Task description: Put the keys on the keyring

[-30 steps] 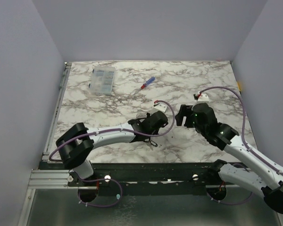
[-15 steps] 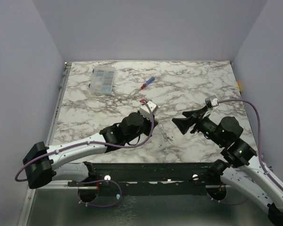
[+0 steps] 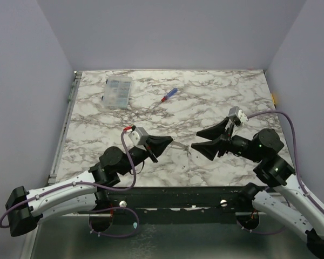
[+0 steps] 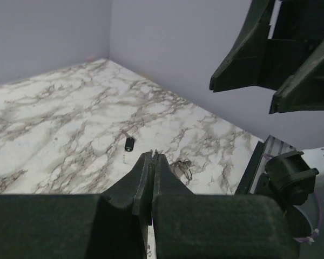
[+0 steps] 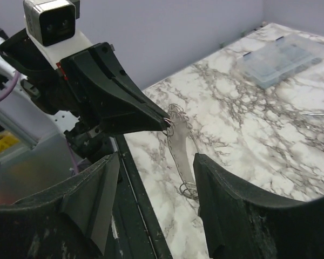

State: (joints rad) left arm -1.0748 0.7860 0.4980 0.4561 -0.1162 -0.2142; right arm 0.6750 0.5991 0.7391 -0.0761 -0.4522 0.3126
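Note:
My left gripper (image 3: 167, 142) points right and is shut on the top end of the keyring (image 5: 181, 151), a pale grey strip with a thin chain that hangs down to a small metal ring (image 5: 189, 190) well above the marble. In the left wrist view the fingers (image 4: 153, 155) are pressed together, with the ring end (image 4: 182, 168) beyond them. My right gripper (image 3: 195, 141) faces it, open and empty, its jaws on either side of the hanging strip in the right wrist view (image 5: 156, 157). One black-headed key (image 4: 129, 144) lies on the table. The other key is out of view.
A clear plastic compartment box (image 3: 117, 91) sits at the far left of the marble table (image 3: 232, 97) and shows in the right wrist view (image 5: 283, 56). A red-and-blue screwdriver (image 3: 169, 95) lies far centre. The black front rail (image 3: 173, 194) runs along the near edge of the table.
The left arm has lifted, now holding the keyring off the table. The right gripper has turned to face it and its jaws stand closer together.

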